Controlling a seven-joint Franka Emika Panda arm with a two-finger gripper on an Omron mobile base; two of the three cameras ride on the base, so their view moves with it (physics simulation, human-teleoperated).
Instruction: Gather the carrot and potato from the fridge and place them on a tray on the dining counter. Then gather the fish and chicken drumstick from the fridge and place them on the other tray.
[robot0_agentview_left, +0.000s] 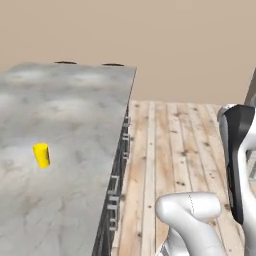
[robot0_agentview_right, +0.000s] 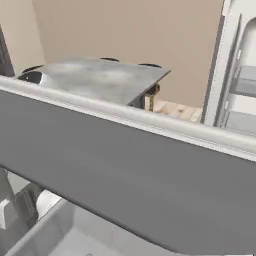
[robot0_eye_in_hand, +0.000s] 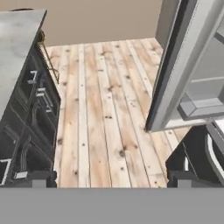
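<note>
My gripper (robot0_eye_in_hand: 111, 180) stands open over the wooden floor (robot0_eye_in_hand: 100, 109), its two dark fingertips (robot0_eye_in_hand: 37, 178) far apart with nothing between them. The fridge (robot0_eye_in_hand: 192, 78) is on the right of the hand view, its door open and its pale shelves (robot0_eye_in_hand: 202, 106) edge-on. In the right base view a wide dark grey fridge door (robot0_agentview_right: 125, 170) crosses the picture, with shelves (robot0_agentview_right: 244, 82) behind it at the right. A grey counter (robot0_agentview_left: 65, 115) lies to the left. Carrot, potato, fish, chicken drumstick and trays are out of view.
A small yellow cylinder (robot0_agentview_left: 41, 155) stands on the counter's near left part. Dark drawer fronts with metal handles (robot0_eye_in_hand: 30, 109) run down the counter's side. Open wooden floor (robot0_agentview_left: 170, 150) lies between counter and fridge. A tan wall (robot0_agentview_left: 150, 35) closes the back.
</note>
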